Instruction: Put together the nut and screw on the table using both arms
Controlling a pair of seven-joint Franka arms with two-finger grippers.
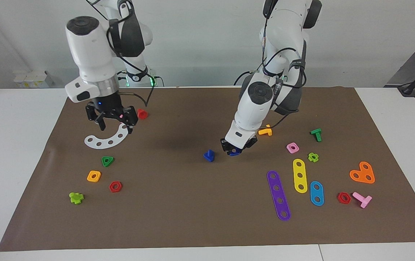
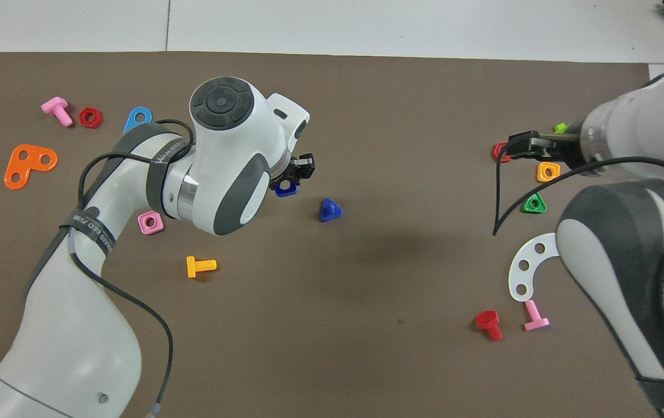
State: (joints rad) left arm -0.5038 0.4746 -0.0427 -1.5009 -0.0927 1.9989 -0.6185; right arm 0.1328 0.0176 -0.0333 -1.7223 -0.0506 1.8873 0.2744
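The dark-blue nut [image 1: 234, 153] [image 2: 287, 189] is held above the brown mat [image 1: 178, 203] near the middle of the table. My left gripper [image 1: 235, 148] [image 2: 293, 174] holds it in the air, and the nut shows just under its tip. The dark-blue screw [image 1: 209, 155] [image 2: 329, 209] lies loose on the mat beside the nut, toward the right arm's end. My right gripper [image 1: 116, 127] [image 2: 515, 148] moves open and empty over a red nut and an orange nut.
An orange bolt [image 1: 265, 131], a pink nut [image 1: 292, 147] and a green bolt [image 1: 316, 135] lie near the left arm. Coloured strips [image 1: 278, 195] lie farther out. A red nut [image 1: 142, 114], a green triangle nut [image 1: 107, 161] and an orange nut [image 1: 94, 176] lie near the right gripper.
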